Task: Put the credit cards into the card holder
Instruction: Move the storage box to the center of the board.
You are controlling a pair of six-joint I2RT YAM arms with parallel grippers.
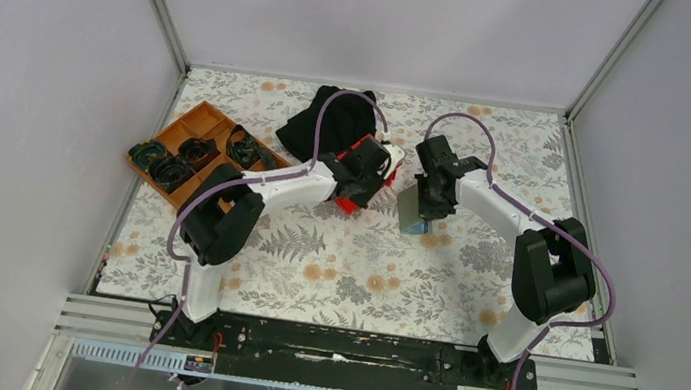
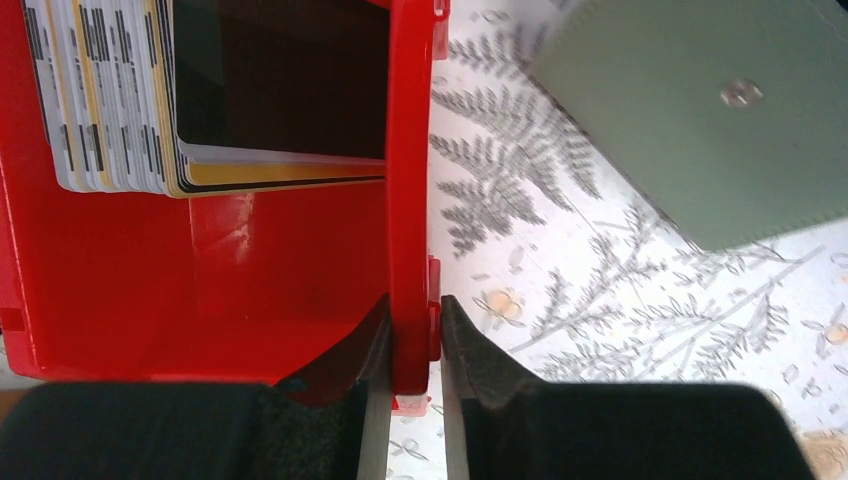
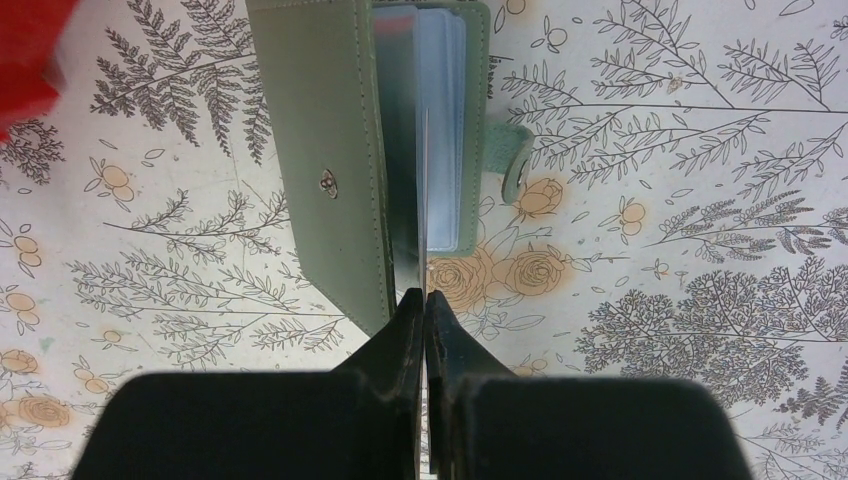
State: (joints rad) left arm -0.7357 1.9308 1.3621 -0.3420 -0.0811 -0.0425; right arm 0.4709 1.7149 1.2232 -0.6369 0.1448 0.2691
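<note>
Floral-print bench [image 3: 650,300]. Pinching card [image 3: 425,200] edge-on in right jaws, long axis aimed straight into open card holder [image 3: 320,150] lying just ahead, right arm [image 1: 497,203] nearer; clamping red bin [image 2: 250,260] wall with left jaws.

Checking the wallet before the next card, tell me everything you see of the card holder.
The card holder is a small grey-green wallet, leather-like, with stitched edges. It lies partly open on the floral tablecloth. Its cover carries a tiny metal snap; a closing tab sticks out opposite. Pale clear sleeves show inside. The shut right fingers hold a thin card edge-on in its opening.
</note>
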